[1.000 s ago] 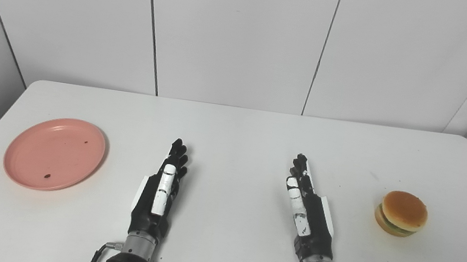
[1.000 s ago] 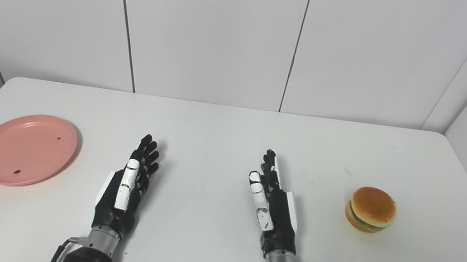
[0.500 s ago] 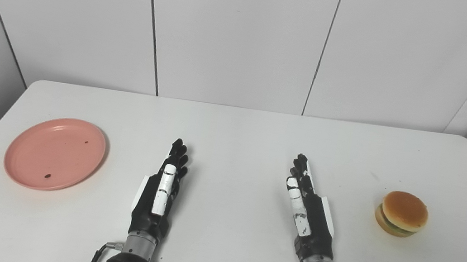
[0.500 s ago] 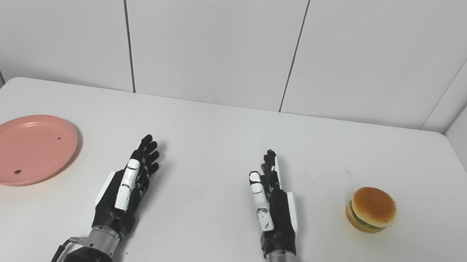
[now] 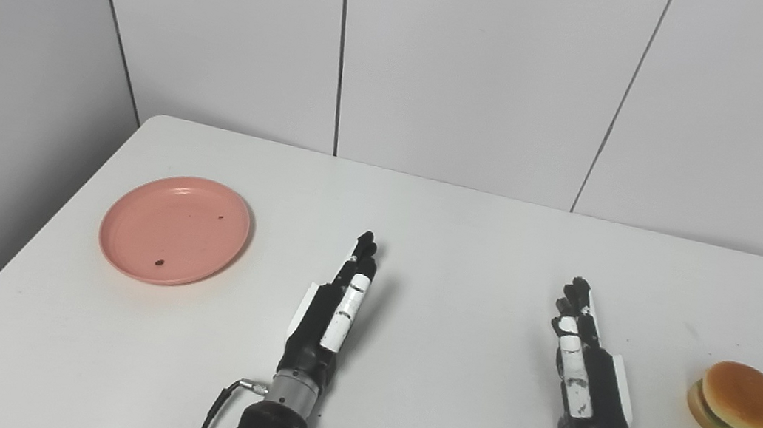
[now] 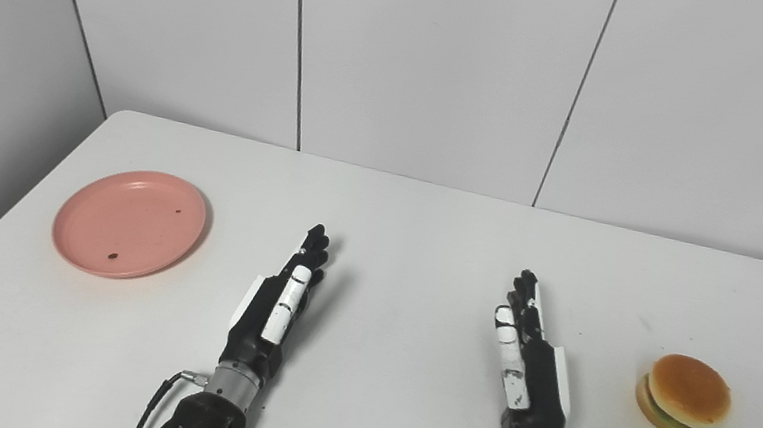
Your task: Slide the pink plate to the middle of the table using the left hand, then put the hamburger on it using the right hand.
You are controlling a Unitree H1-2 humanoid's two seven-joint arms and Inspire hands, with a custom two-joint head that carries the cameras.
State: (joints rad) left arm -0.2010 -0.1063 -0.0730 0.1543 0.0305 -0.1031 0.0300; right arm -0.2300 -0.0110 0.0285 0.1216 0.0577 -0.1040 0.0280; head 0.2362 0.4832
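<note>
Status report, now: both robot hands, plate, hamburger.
Left robot hand and right robot hand open, holding nothing. Pink plate at table's left, untouched. Hamburger at right, not picked. Path between clear.

White tabletop (image 5: 469,226) with rounded corners. Pink plate (image 5: 175,230) sits flat on the left side, a couple of dark specks on it. Burger (image 5: 737,402) is way over on the right, near the edge, well apart from the plate.
</note>
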